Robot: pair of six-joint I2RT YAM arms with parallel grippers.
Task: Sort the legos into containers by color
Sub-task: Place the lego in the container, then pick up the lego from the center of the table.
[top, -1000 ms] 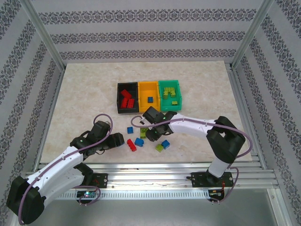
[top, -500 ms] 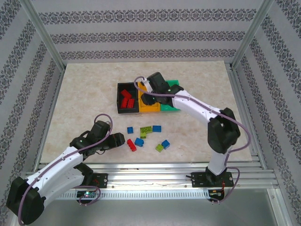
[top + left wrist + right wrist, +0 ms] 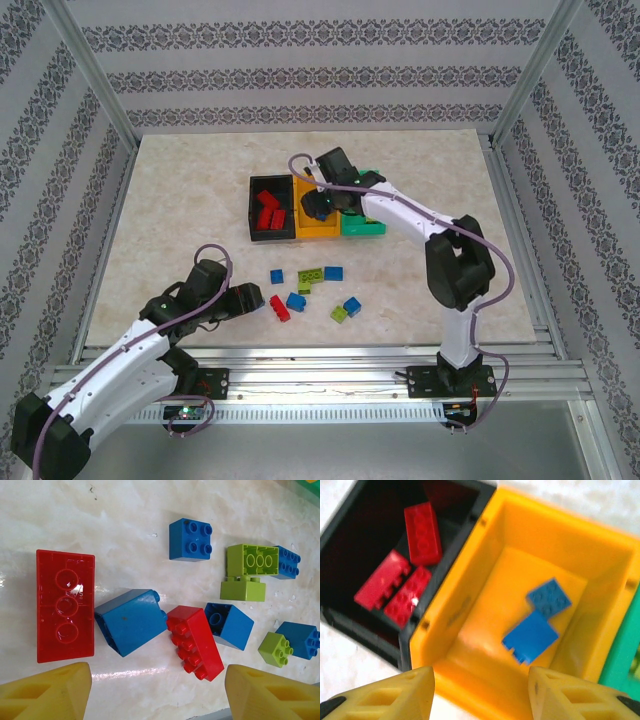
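Observation:
Three containers stand in a row: a black bin [image 3: 252, 210] with red legos [image 3: 422, 532], an orange bin [image 3: 318, 231] and a green bin [image 3: 368, 228]. My right gripper [image 3: 320, 205] hangs open over the orange bin [image 3: 470, 580], nothing between its fingers [image 3: 385, 695]. Two blue legos [image 3: 530, 637] lie inside it. Loose legos lie on the table in front of my left gripper [image 3: 252, 300]. That gripper [image 3: 157, 690] is open just short of a red brick [image 3: 195, 642], a blue brick [image 3: 131, 620] and a flat red brick [image 3: 65, 612]. Lime green bricks [image 3: 250, 572] lie further on.
The right arm crosses over the green bin [image 3: 622, 650], hiding most of it from above. The loose pile [image 3: 310, 290] sits close to the table's near edge, where a metal rail [image 3: 330, 355] runs. Patterned walls enclose the table on three sides.
My right gripper went from the loose pile up over the orange bin and opened; a second blue brick now lies in that bin. The left arm barely shifted.

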